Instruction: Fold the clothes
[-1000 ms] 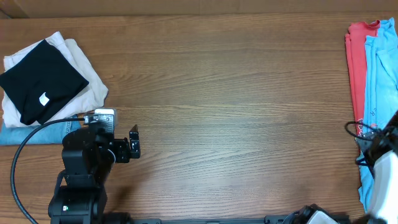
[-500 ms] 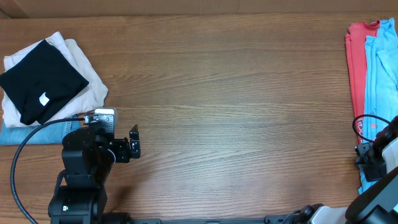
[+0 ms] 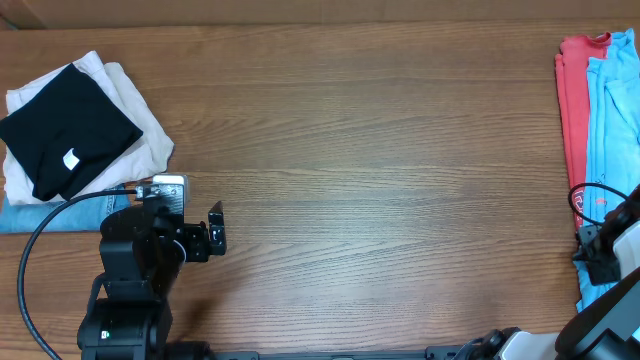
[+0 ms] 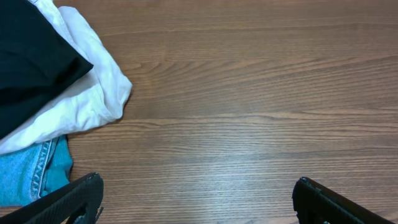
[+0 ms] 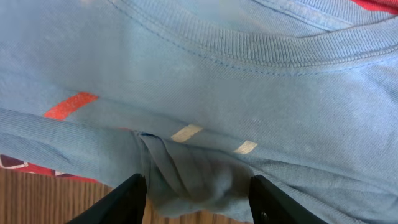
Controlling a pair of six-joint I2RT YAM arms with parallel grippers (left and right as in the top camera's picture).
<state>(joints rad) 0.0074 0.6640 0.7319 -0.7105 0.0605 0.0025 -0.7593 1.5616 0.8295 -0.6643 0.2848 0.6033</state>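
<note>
Wood table [image 3: 380,150]. 3 o'clock edge: light blue T-shirt [image 3: 615,120] overlapping coral-red T-shirt [image 3: 572,100]. 10 o'clock: black garment [image 3: 65,125] on cream cloth [image 3: 140,110]. 8 o'clock: left gripper [image 3: 216,230], jaws wide apart. 4 o'clock: right gripper [image 5: 196,202] closing around bunched light blue T-shirt.

**Two T-shirts at the table's right edge**

A light blue short-sleeved cotton T-shirt [image 3: 615,110] is lying stretched out along the right edge of the wooden table [image 3: 350,150], running out of the overhead view. Close up, its ribbed collar is showing, with red and white print marks beside it. A wrinkled fold is bunching between the jaws of the right gripper [image 5: 196,199]. A coral-red T-shirt [image 3: 572,120] is lying underneath, sticking out on the side toward the table's middle.
</note>
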